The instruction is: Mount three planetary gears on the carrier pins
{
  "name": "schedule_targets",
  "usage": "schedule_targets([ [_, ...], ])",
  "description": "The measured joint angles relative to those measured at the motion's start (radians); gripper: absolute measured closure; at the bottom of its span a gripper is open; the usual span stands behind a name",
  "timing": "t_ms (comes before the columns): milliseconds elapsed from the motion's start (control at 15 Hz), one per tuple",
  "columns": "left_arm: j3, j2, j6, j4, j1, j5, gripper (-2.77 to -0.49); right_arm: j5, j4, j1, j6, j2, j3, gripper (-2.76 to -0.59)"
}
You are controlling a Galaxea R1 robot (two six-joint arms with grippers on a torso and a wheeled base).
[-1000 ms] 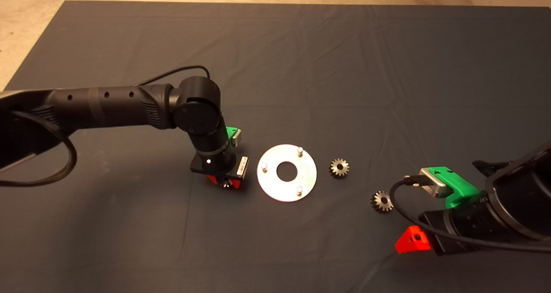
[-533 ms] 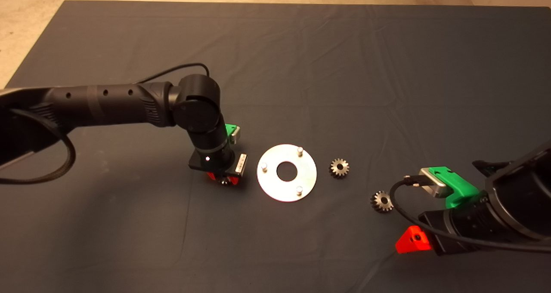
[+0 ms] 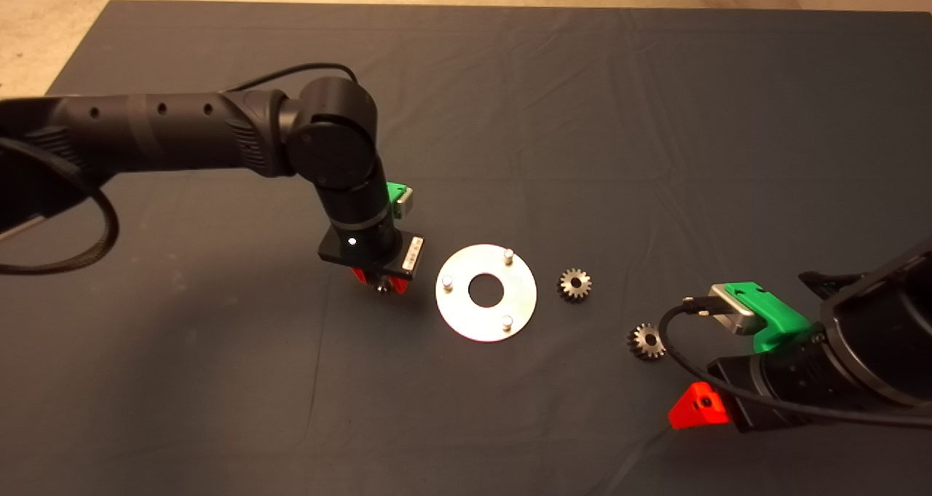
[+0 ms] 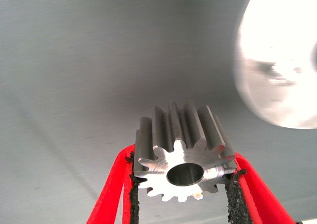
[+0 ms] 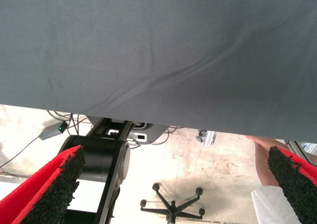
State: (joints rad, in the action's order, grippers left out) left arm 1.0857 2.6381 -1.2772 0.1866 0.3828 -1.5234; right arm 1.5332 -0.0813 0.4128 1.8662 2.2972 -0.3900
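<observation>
The left tool (image 3: 380,285) is clamped on one gear (image 4: 182,157), its two pads pressing the teeth from either side with the centre hole facing the wrist camera. Compared with a second ago, the left arm has lifted and swung slightly: the wrist sits higher over the mat (image 3: 510,103) and the tool has shifted a little toward the disc (image 3: 486,292), so the gear is now off the cloth and carried in the air just beside the disc's edge. In the left wrist view the disc shows as a bright blur off to one side, not yet under the gear.

The disc lies flat on the mat with three pins (image 3: 448,285) standing up, none of them carrying a gear. Two more gears rest on the mat on the far side of the disc: one (image 3: 574,285) just beside it and another (image 3: 646,341) further toward the right arm. Neither has moved.

The right tool (image 3: 699,406) waits at the lower right edge of the tabletop with its fingers wide apart, holding nothing; its wrist view looks past the mat's edge to the floor and a chair base.

By my judgement the pickup is done and the carry to the first pin has begun. The gear's hole must next be lined up over a pin, most likely the nearest one, before lowering.
</observation>
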Motion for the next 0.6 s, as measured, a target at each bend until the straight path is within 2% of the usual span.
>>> schedule_targets([
  [200,-0.004,0.014,-0.036,-0.006,0.0,0.004,-0.88,0.0,0.0,0.0,0.0,0.0,0.0,-2.75],
  [333,-0.004,0.024,-0.073,-0.007,0.003,-0.006,-0.88,0.0,0.0,0.0,0.0,0.0,0.0,-2.75],
  [533,-0.004,0.073,-0.134,-0.007,0.025,-0.003,-0.88,0.0,0.0,0.0,0.0,0.0,0.0,-2.75],
  [600,-0.004,0.087,-0.16,-0.007,0.026,0.002,-0.88,0.0,0.0,0.0,0.0,0.0,0.0,-2.75],
])
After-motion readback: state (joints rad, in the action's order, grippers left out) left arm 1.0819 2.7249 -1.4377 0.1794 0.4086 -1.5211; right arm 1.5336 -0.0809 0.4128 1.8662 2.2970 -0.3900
